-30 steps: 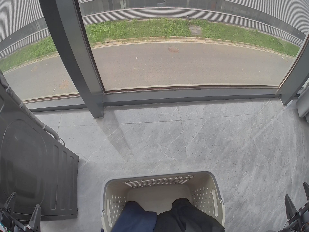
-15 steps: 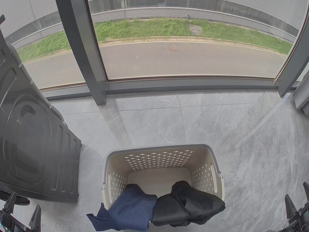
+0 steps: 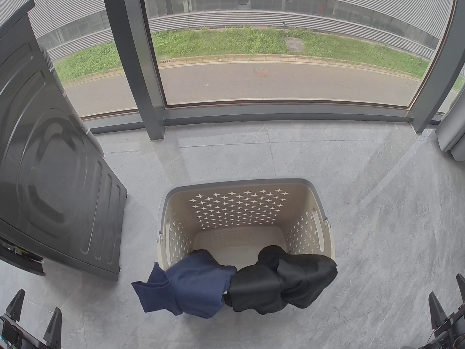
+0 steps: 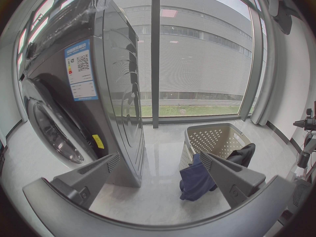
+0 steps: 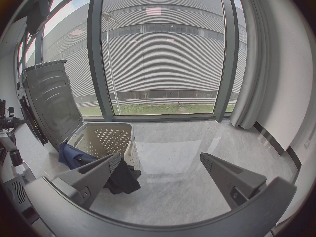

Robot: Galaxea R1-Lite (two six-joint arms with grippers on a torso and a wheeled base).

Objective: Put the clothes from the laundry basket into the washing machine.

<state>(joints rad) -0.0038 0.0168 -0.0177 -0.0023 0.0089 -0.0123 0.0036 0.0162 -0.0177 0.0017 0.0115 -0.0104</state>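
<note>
Floor (image 3: 348, 195): grey marbled tile, laid in large slabs with thin joints. It carries every item in the scene. On the far side it ends at a full-height window (image 3: 286, 49) set in dark frames, with one upright post (image 3: 138, 73) standing left of centre. Beyond the glass lie a road, a strip of grass and a ribbed grey building. A pale curtain (image 5: 250, 66) hangs at the far right corner, beside a white wall.

Washing machine (image 3: 53, 170): dark grey, standing on the floor at the left. Its ribbed panel faces the laundry basket (image 3: 242, 186). The round door (image 4: 56, 135) sits on the adjacent face, which looks to the near side.

Laundry basket: beige, with star-shaped holes in its walls, placed at centre, just right of the machine and apart from it. Two garments hang over its near rim, side by side and touching. The blue garment (image 3: 189, 289) lies on the left and trails outside toward the floor. The black garment (image 3: 281, 279) lies on the right.

Left tool (image 3: 38, 302): at the near left, well above the floor, near the machine's near corner. Fingers spread, nothing between them.

Right tool (image 3: 445, 287): at the near right, over bare floor, well apart from the basket. Fingers spread, nothing between them.
</note>
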